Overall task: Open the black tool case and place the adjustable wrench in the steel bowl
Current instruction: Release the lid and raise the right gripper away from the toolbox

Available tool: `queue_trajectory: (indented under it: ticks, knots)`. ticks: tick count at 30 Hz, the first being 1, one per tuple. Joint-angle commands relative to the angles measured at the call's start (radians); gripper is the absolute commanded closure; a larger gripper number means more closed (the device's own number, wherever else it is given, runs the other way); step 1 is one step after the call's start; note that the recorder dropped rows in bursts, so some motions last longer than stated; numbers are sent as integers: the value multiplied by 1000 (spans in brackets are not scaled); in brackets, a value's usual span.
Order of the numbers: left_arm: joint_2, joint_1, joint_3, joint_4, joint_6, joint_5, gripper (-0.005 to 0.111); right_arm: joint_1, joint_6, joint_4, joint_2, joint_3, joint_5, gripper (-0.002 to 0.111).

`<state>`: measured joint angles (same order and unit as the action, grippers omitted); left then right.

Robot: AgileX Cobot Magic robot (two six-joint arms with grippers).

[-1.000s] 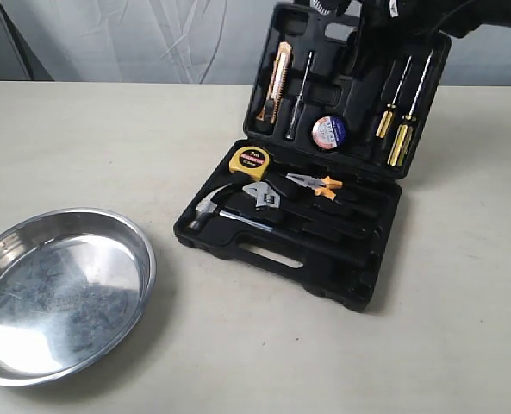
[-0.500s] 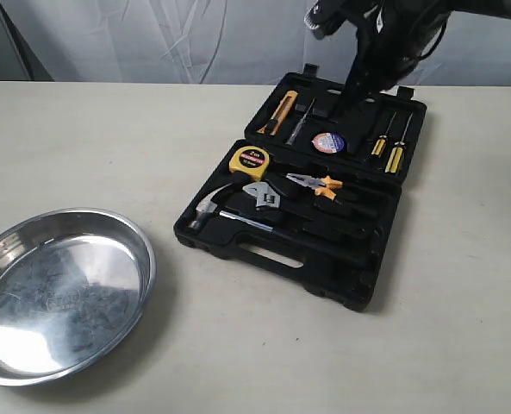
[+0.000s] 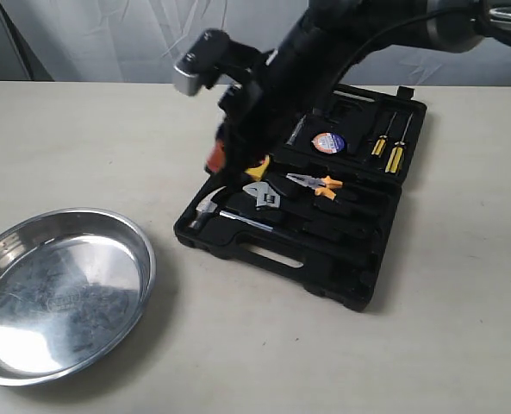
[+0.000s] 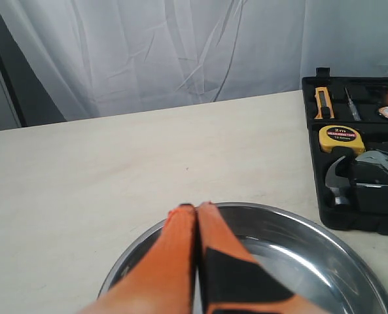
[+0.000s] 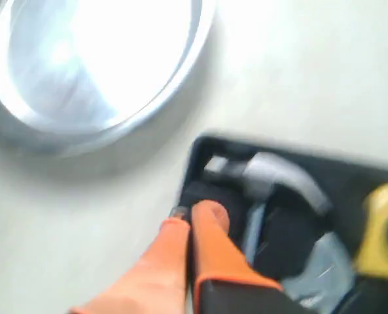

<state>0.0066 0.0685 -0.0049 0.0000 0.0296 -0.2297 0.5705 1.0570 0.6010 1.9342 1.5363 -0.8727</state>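
Steel bowl rests on the desk beside the open case, adjustable wrench inside (by the hammer). Right claw and left claw are pinched closed, empty.

The bowl sits at the counter's front left. The case lies close by to its right, open, its lid flat behind the base. In the base, the hammer lies at the left. The wrench is just right of the hammer's head, and the pliers are right of the wrench. In the lid, a tape roll sits mid-way, with screwdrivers to its right. The right end effector hangs over the base's left corner by the hammer head. The left end effector is held back, pointing toward the bowl.
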Motion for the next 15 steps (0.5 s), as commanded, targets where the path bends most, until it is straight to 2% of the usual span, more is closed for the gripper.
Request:
queue_trajectory:
  ticks: [1, 3, 6, 9, 12, 15]
  knots:
    - [-7, 5, 5, 0, 0, 5, 106, 30, 46, -21, -1, 5, 556, 108]
    - [-7, 5, 5, 0, 0, 5, 106, 19, 37, -52, 4, 5, 701, 108]
    - [-7, 5, 5, 0, 0, 5, 106, -37, -32, -80, 6, 5, 702, 108]
    - [-7, 5, 5, 0, 0, 5, 106, -116, -232, -186, 7, 5, 600, 108]
    - [-7, 5, 5, 0, 0, 5, 106, -196, -509, -417, 11, 5, 483, 108]
    - [-7, 5, 5, 0, 0, 5, 106, -249, -788, -659, 13, 5, 267, 108]
